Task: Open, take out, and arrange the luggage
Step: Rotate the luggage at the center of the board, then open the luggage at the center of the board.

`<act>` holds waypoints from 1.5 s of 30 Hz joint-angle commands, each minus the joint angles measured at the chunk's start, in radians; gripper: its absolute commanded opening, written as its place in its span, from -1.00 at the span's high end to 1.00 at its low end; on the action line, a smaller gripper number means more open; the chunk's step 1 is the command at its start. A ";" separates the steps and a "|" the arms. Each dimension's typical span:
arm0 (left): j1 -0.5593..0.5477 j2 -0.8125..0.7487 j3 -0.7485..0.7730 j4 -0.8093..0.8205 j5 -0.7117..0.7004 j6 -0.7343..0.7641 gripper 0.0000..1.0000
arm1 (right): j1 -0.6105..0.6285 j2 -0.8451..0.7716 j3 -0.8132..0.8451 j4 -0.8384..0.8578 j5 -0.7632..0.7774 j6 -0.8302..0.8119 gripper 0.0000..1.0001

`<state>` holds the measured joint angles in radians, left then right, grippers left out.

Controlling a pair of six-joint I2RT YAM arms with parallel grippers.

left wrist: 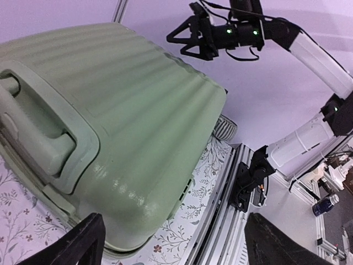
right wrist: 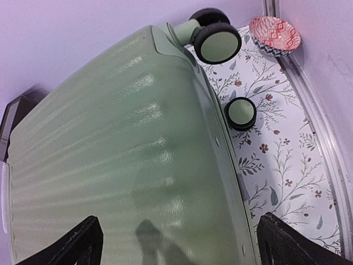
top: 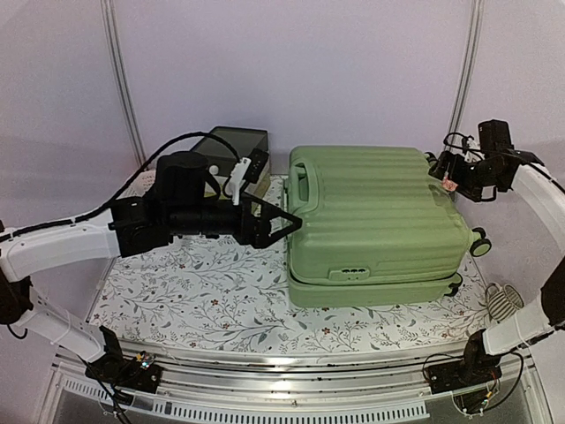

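The floral-patterned tabletop (top: 203, 300) is carrying the luggage (top: 375, 221), which is lying flat on its side over the right half, reaching close to the back edge. Its two ribbed shells are sitting together, so it looks closed. Whether the seam along the near side is already unfastened is hard to tell from here. The opening step therefore appears not yet done, and taking out and arranging are both waiting on it.

The left gripper (top: 287, 225) is hovering at the suitcase's left end, just beside the recessed handle (left wrist: 38, 138), with its jaws standing wide and holding nothing. The right gripper (top: 446, 172) is hanging over the back right corner of the shell, jaws equally wide and also empty.

A dark-lidded box (top: 231, 141) is sitting at the back edge, just left of the luggage. The black caster wheels (right wrist: 219, 44) are pointing toward the right edge. A combination lock (top: 350, 271) is facing the near edge, and a small red-patterned bowl (right wrist: 274, 34) is resting near the wheels at the back right corner.
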<state>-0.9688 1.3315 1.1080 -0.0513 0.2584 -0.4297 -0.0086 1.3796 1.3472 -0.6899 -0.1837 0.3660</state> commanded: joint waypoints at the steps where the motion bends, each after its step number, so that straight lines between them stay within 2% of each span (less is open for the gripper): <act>1: -0.013 -0.036 -0.024 -0.030 -0.081 0.024 -0.80 | 0.002 -0.155 -0.043 -0.058 0.060 -0.020 -0.97; 5: -0.037 -0.053 -0.060 -0.003 -0.088 0.058 -0.82 | 0.002 -0.271 -0.085 -0.090 0.053 -0.015 -0.97; 10: -0.088 -0.047 -0.108 0.042 -0.146 0.089 -0.96 | 0.002 -0.403 -0.143 -0.133 0.055 -0.017 -0.98; 19: -0.155 -0.029 -0.177 0.083 -0.277 0.134 -0.97 | 0.002 -0.578 -0.326 -0.137 -0.013 -0.024 -0.98; 27: -0.176 0.012 -0.268 0.209 -0.325 0.134 -0.97 | 0.002 -0.635 -0.344 -0.233 0.148 -0.010 -0.97; 35: -0.176 0.041 -0.258 0.203 -0.345 0.133 -0.97 | 0.002 -0.681 -0.299 -0.305 0.124 0.054 -0.98; 45: -0.176 0.042 -0.282 0.236 -0.347 0.122 -0.97 | 0.002 -0.727 -0.325 -0.391 0.089 0.291 -0.98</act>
<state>-1.1362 1.3663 0.8463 0.1413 -0.0776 -0.3065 -0.0086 0.6765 1.0367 -1.0431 -0.0769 0.5453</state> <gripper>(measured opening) 0.984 0.988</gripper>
